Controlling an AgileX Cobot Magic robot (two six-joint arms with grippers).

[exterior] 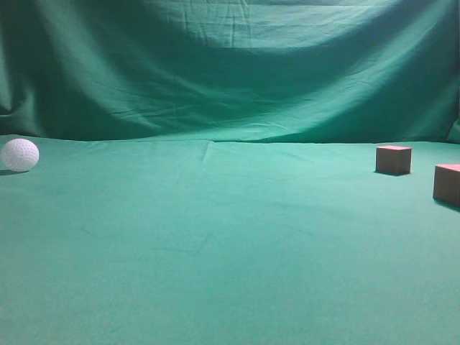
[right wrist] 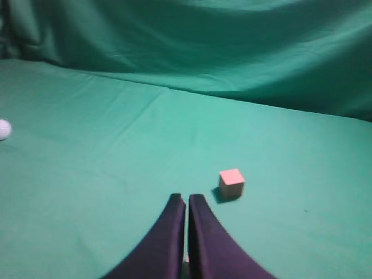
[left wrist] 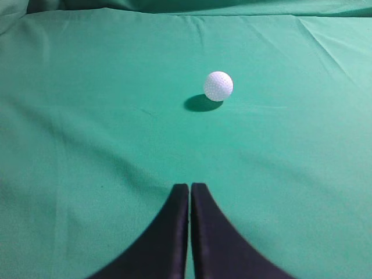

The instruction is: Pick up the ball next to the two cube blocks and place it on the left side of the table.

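The ball [exterior: 19, 154] rests on the surface [exterior: 215, 251], far left of the cubes [exterior: 394, 159], seemingly already delivered. My left claw [left wrist: 190, 195] and right claw [right wrist: 186, 203] are pinched together, holding nothing, because nothing needs gripping.

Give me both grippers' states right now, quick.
Left gripper: closed, empty; the ball lies ahead, untouched.
Right gripper: closed, empty.

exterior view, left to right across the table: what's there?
ball at the far left edge → long bare stretch of table → first cube block → second cube block, cut off by the right edge.
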